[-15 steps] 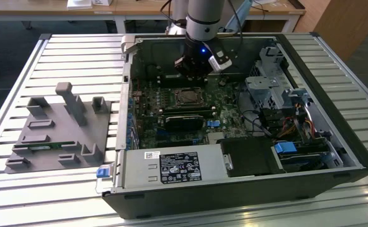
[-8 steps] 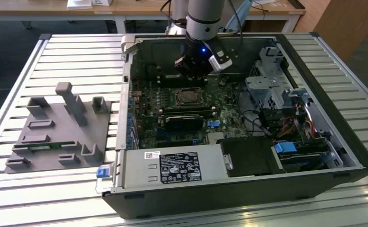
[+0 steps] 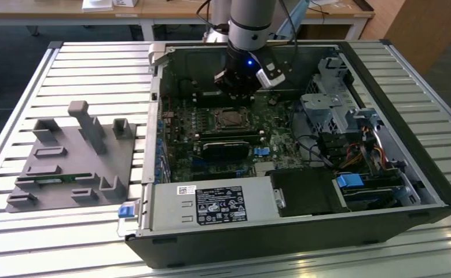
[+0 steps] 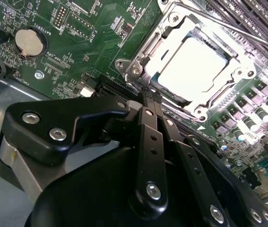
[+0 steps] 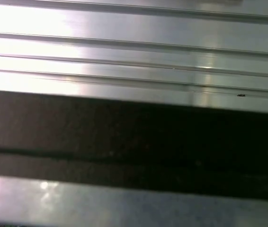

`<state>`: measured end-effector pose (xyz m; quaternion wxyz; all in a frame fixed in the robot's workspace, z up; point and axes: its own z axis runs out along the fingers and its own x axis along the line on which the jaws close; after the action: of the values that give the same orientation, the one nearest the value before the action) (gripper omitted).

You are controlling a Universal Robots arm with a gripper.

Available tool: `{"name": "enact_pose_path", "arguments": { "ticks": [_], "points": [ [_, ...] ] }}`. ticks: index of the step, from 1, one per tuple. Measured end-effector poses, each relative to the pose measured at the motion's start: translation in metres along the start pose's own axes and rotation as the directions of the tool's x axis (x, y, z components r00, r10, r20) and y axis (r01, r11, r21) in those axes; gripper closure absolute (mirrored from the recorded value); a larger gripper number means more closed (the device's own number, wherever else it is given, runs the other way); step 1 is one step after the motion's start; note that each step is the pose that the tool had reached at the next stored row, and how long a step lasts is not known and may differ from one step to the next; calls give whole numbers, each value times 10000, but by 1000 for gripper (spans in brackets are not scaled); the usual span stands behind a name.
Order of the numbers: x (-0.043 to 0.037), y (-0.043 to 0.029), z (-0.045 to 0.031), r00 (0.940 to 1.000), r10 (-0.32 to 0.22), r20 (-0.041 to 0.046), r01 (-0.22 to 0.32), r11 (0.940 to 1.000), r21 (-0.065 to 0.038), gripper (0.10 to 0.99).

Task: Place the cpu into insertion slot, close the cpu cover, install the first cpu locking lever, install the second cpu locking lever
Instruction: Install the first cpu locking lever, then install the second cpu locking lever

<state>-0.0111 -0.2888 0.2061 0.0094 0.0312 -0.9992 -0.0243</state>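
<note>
The tool [image 4: 149,97], fingers drawn together and holding nothing, is hovering just beside the socket edge. The cpu [image 4: 194,67] is lying seated in the slot, with the cpu cover [image 4: 146,49] framing it. Good practice: pressing squarely on the frame's rim, never on the chip.

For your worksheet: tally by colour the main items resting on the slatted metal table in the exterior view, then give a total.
Black: 1, the open black metal computer case
Grey: 1, the grey plastic fixture block with upright posts
Total: 2
</note>
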Motion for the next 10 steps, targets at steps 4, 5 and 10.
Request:
{"name": "enact_pose_path", "arguments": {
  "ticks": [4,5,10],
  "points": [
    [1,-8,-1,10000,0,-1,0,10000,1,980],
    [0,-11,0,10000,0,0,0,10000,0,980],
    [1,-26,-2,10000,-1,-1,1,10000,2,980]
  ]
}}
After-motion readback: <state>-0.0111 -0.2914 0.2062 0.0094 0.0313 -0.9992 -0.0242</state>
